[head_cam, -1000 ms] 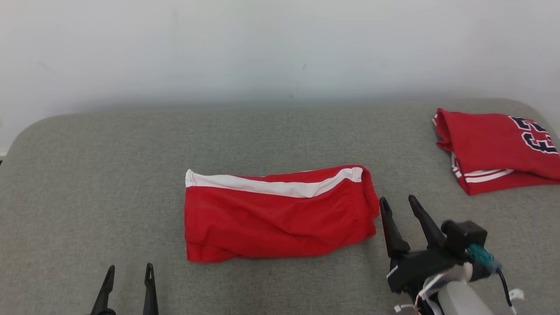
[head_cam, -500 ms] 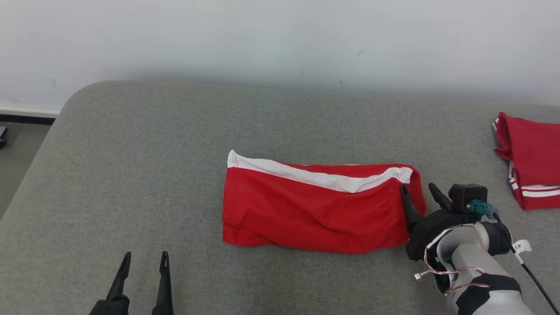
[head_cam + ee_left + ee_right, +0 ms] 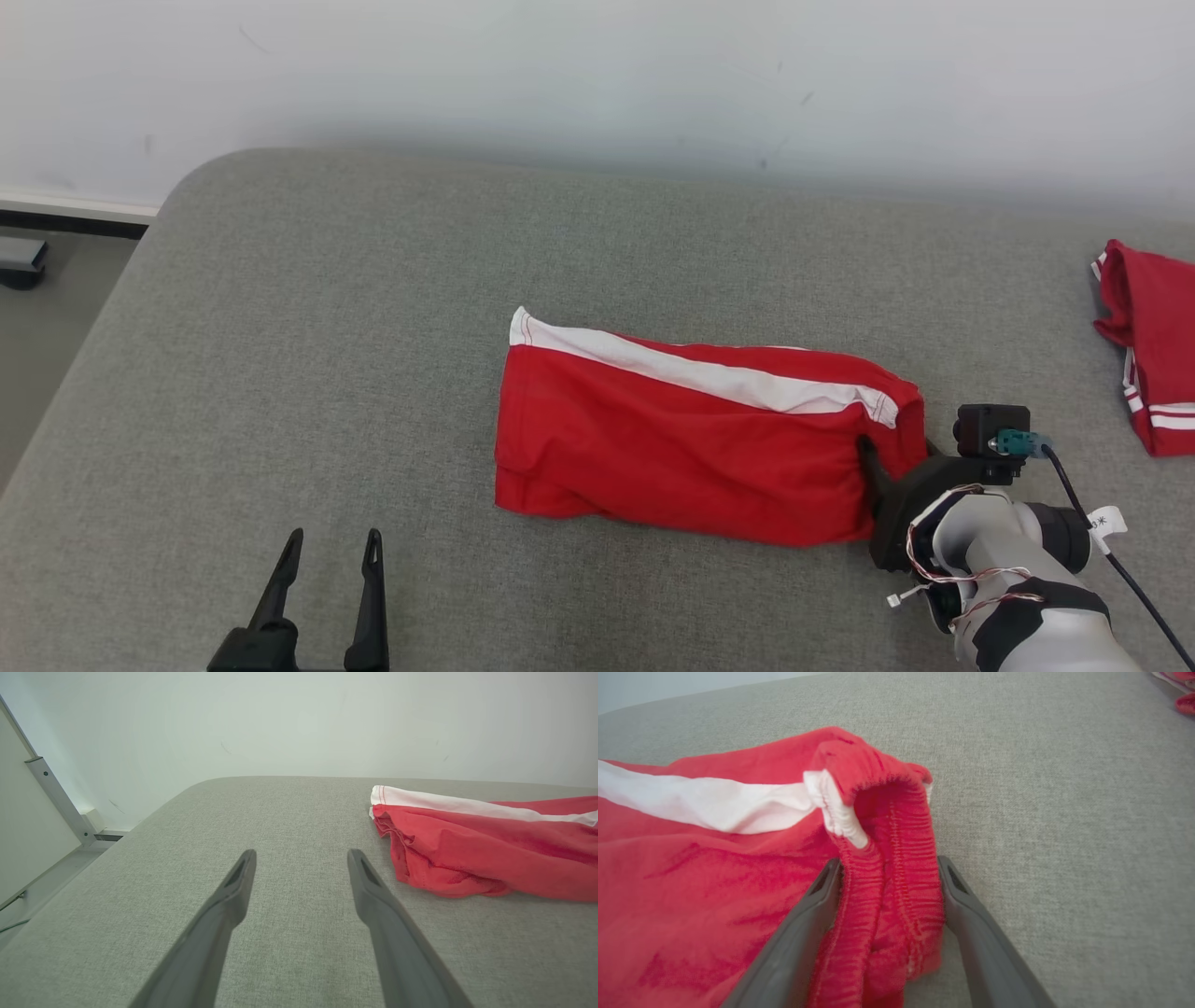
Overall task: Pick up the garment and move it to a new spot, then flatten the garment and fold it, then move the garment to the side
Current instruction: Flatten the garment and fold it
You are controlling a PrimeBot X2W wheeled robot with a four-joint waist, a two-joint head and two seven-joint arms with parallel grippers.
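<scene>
right claw (image 3: 888,861) wide astride the waistband (image 3: 901,826) of the red shorts (image 3: 681,448), left claw (image 3: 335,537) wide over the grey cushion (image 3: 327,327).

Far red garment (image 3: 1156,345) half past the edge; right fingers (image 3: 872,467) partly behind shorts (image 3: 672,439)

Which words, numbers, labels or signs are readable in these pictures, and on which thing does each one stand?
White tag hanging beside the right arm: a few dark marks, too small to read.
Red shorts: no text, just a white stripe.
Second red garment at the right edge of the head view: no text on the part that shows, just white stripes.
No text here can be read.
</scene>
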